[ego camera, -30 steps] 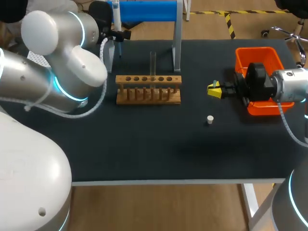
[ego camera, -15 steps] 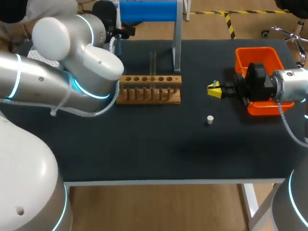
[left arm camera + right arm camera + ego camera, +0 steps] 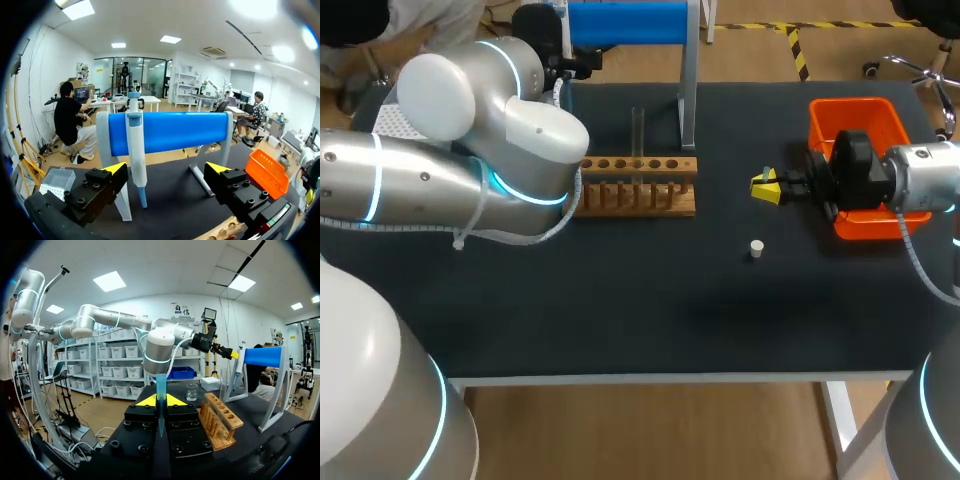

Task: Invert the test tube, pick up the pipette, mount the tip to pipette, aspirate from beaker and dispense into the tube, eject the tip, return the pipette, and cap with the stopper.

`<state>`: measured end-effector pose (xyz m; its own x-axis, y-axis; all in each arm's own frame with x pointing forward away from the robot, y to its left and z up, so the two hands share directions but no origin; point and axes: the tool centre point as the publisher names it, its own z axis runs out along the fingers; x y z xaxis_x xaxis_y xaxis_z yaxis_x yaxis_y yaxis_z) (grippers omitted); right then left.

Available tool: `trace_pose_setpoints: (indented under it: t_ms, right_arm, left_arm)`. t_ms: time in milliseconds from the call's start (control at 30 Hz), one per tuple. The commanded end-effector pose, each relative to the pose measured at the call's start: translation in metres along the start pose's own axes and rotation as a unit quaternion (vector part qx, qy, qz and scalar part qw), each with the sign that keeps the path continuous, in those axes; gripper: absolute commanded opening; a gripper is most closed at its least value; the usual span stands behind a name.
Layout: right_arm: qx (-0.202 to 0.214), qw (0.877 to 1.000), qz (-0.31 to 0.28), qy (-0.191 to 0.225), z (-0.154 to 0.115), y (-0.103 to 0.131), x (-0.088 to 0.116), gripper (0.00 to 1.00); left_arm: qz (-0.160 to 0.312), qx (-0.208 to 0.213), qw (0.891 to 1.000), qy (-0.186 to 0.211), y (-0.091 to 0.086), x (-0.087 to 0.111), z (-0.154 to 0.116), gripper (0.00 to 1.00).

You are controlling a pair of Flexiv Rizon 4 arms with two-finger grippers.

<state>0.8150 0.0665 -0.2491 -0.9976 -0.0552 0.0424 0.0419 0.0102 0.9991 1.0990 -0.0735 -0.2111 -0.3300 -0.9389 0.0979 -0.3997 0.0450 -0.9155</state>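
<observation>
Since a second earlier, the left arm [image 3: 470, 190] had swung farther across the counter [image 3: 620, 310], so that its elbow now covered the left end of the wooden rack [image 3: 645, 185]; the right arm [image 3: 910, 180] had not moved. From the left wrist view, the left gripper [image 3: 166, 168] had its fingers wide apart and held nothing. Ahead of them the pipette [image 3: 136, 145] hung on the blue stand [image 3: 170, 131], its long axis vertical, its head at the top and its narrow nozzle pointing down at the counter. The right gripper [image 3: 765, 187] reached in toward the left, just beside the orange bin [image 3: 855, 120], with its fingers clamped on a blue pipette tip [image 3: 161, 390]. That tip stood upright between them, wide end up and point down. A clear test tube [image 3: 638, 128] stood upright in the rack. The white stopper [image 3: 756, 247] sat alone on the counter, nearer the front edge than the right gripper. A glass beaker [image 3: 191, 391] stood beyond the rack in the right wrist view.
</observation>
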Motion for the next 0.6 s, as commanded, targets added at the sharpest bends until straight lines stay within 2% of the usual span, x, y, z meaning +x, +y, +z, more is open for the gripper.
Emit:
trace_pose_setpoints:
  t_ms: [33, 600]
  right_arm:
    - [0.0, 1.0, 0.0, 0.001, -0.0009, 0.0002, -0.0001, 0.0]
    - [0.0, 1.0, 0.0, 0.001, -0.0009, 0.0002, -0.0001, 0.0]
  left_arm:
    - [-0.003, 0.029, 1.0, 0.002, 0.0047, -0.0009, 0.0065, 1.0]
    - [-0.01, 0.052, 0.999, 0.008, -0.004, -0.0043, 0.015, 1.0]
